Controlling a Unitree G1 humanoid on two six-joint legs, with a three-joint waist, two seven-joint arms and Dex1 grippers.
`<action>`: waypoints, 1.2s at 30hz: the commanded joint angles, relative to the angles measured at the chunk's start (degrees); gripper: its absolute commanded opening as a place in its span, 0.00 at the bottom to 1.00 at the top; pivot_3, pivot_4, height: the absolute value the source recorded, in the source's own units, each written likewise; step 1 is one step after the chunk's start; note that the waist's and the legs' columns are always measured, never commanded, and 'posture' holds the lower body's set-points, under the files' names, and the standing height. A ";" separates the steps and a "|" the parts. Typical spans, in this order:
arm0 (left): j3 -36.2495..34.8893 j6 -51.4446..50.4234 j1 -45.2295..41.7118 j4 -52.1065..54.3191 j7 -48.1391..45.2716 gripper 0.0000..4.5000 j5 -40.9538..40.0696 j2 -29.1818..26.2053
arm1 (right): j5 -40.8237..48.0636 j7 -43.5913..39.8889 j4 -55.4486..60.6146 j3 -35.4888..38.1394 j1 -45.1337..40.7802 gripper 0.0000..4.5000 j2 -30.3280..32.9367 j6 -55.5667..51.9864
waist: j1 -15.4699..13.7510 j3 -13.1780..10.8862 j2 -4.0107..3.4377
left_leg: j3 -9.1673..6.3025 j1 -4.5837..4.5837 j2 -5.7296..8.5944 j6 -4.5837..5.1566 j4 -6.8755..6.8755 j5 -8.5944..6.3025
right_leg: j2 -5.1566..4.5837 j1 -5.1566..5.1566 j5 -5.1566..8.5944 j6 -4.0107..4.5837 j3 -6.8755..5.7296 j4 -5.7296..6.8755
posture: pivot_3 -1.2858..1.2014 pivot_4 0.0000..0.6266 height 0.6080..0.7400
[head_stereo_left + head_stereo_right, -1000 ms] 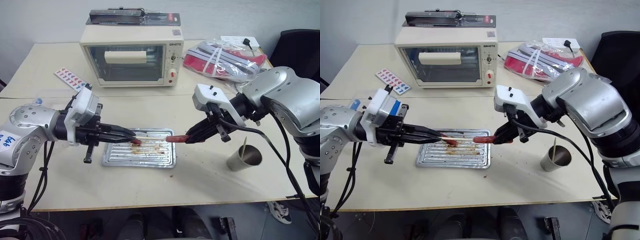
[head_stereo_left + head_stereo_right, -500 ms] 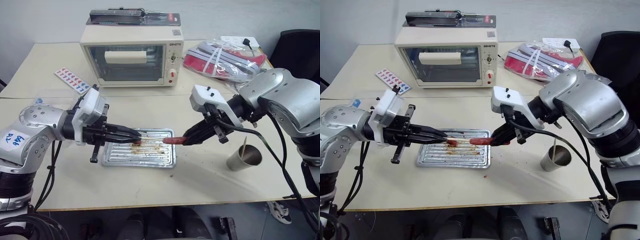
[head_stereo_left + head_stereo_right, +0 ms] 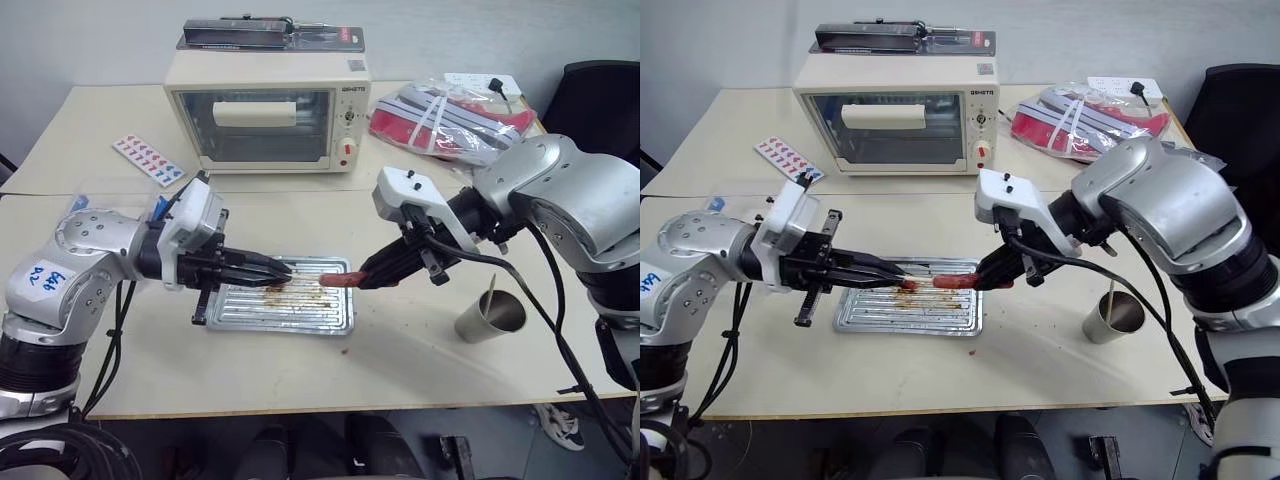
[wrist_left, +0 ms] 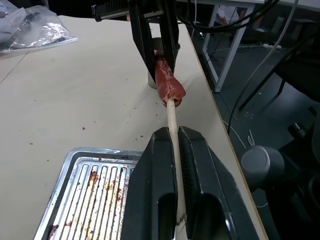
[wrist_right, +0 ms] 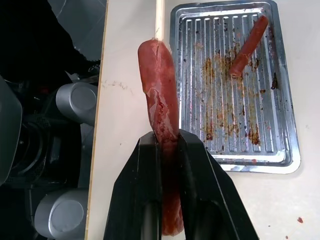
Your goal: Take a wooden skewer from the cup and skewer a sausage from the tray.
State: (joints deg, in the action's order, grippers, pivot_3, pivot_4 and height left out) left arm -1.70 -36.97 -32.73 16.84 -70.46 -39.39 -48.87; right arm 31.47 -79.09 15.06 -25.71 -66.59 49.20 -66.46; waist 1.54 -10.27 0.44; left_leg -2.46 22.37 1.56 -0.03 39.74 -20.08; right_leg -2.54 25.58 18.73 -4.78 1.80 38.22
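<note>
- The left gripper [image 4: 176, 145] is clamped tight on the skewer [image 4: 172, 125], which runs straight out between its fingers towards the robot's right, nearly level over the tray [image 3: 330, 322].
- The right gripper [image 5: 166, 150] is closed on the sausage [image 5: 159, 90], pinching its rear half; the free end sticks out towards the robot's left, held above the tray's right edge.
- The two long axes lie almost on one line, tip to end: the skewer's point has gone in at the middle of the sausage's cut end (in the left wrist view it looks well inside, though exactly how deep I cannot tell).
- Judged from that, what is left is a straight push along the shared axis; any tilt would likely send the point out through the sausage's side.
- A second sausage [image 5: 248, 45] lies on the tray; the cup [image 3: 492, 315], another stick in it, stands to the right.
</note>
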 commanded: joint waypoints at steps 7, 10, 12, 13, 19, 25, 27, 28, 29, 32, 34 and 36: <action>-0.76 2.04 0.71 0.71 0.72 0.00 1.37 0.87 | 1.28 1.07 1.69 3.82 -2.55 0.45 0.07 0.62 | 0.01 0.00 0.00 | -0.02 0.00 0.00 0.00 0.03 0.00 | 0.00 0.01 0.00 0.00 -0.01 0.06 | 0.52 0.24 1.00; -2.77 2.07 2.86 1.48 1.32 0.00 1.21 -0.14 | -0.02 0.65 0.46 3.64 -3.50 0.56 0.97 2.57 | 0.02 0.00 0.00 | -0.02 0.00 0.01 0.00 0.02 0.00 | 0.00 0.01 0.00 0.00 -0.01 0.06 | 0.52 0.24 1.00; -4.52 2.29 4.89 2.46 2.07 0.00 1.11 -0.94 | -1.09 0.15 -1.52 3.49 -4.89 0.56 1.22 4.09 | 0.07 0.00 0.00 | -0.01 0.01 0.00 0.00 0.02 0.00 | 0.00 0.03 0.00 0.00 0.00 0.06 | 0.52 0.24 1.00; -5.70 2.39 6.21 3.15 2.62 0.00 1.02 -1.35 | -1.58 0.09 -2.55 3.51 -5.63 0.56 1.12 4.72 | 0.06 0.00 0.00 | -0.01 0.00 0.01 0.00 0.01 -0.01 | 0.00 0.03 0.00 0.00 0.02 0.06 | 0.52 0.24 1.00; -14.63 1.45 15.58 8.40 10.75 0.00 0.87 -1.06 | -2.21 0.01 -7.95 5.05 -8.92 0.66 -0.17 6.61 | 0.02 0.00 0.00 | -0.01 0.00 0.01 0.01 -0.01 -0.01 | -0.01 0.04 0.00 0.00 0.03 0.04 | 0.52 0.24 1.00; -26.07 -0.06 26.72 13.48 19.84 0.00 0.61 1.20 | -2.17 1.40 -10.39 7.39 -10.16 0.99 -2.24 8.10 | -0.03 0.00 0.00 | 0.00 0.00 0.01 0.02 -0.03 -0.02 | -0.02 0.03 0.00 0.00 0.04 0.03 | 0.52 0.24 1.00; -31.46 0.12 29.99 12.72 23.71 0.00 1.52 2.92 | -1.78 1.83 -10.79 8.28 -10.50 0.99 -2.97 7.87 | -0.04 0.00 0.00 | -0.02 0.00 0.00 0.02 -0.04 -0.02 | -0.02 0.03 0.00 0.00 0.03 0.01 | 0.52 0.24 1.00; -34.82 0.68 31.55 11.28 25.94 0.00 2.39 4.16 | -1.43 1.88 -11.02 8.76 -10.68 0.99 -3.35 7.66 | -0.04 0.00 0.00 | -0.01 0.01 0.01 0.02 -0.03 -0.02 | -0.02 0.03 0.00 0.00 0.04 0.01 | 0.52 0.24 1.00; -37.68 1.47 32.70 9.86 27.70 0.00 3.07 5.23 | -1.21 1.94 -11.15 9.09 -10.79 0.99 -3.72 7.47 | -0.01 0.00 0.00 | 0.00 0.00 0.01 0.02 -0.03 -0.02 | -0.02 0.03 0.00 0.00 0.04 0.02 | 0.52 0.24 1.00; -42.80 2.59 33.75 7.06 30.40 0.00 2.78 6.50 | -1.07 1.97 -11.63 9.32 -10.78 0.99 -4.55 7.58 | -0.01 0.00 0.00 | 0.00 -0.01 0.00 0.02 -0.07 -0.02 | -0.01 0.03 0.00 0.00 0.02 -0.02 | 0.52 0.24 1.00; -44.36 4.11 33.59 3.70 31.57 0.00 3.81 6.44 | -1.25 1.95 -11.92 9.24 -10.41 0.99 -5.01 8.01 | -0.03 0.01 0.00 | 0.00 -0.01 0.00 0.02 -0.05 -0.02 | -0.02 0.03 0.00 0.00 0.01 -0.05 | 0.52 0.24 1.00; -45.44 6.36 33.05 -1.51 32.83 0.00 5.80 6.00 | -1.36 2.10 -12.05 9.24 -10.11 0.99 -5.59 8.16 | -0.19 0.01 0.01 | -0.01 -0.01 0.05 0.02 -0.05 -0.03 | -0.06 0.00 0.00 0.00 0.02 -0.13 | 0.52 0.24 1.00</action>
State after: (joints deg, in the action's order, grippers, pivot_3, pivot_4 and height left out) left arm -44.59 -33.50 0.70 19.13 -39.07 -35.51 -42.14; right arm 29.74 -77.19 2.29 -18.34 -75.80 43.64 -58.85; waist 1.36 -10.27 0.45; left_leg -2.48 22.36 1.63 -0.01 39.70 -20.11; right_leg -2.62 25.58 18.73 -4.78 1.81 38.01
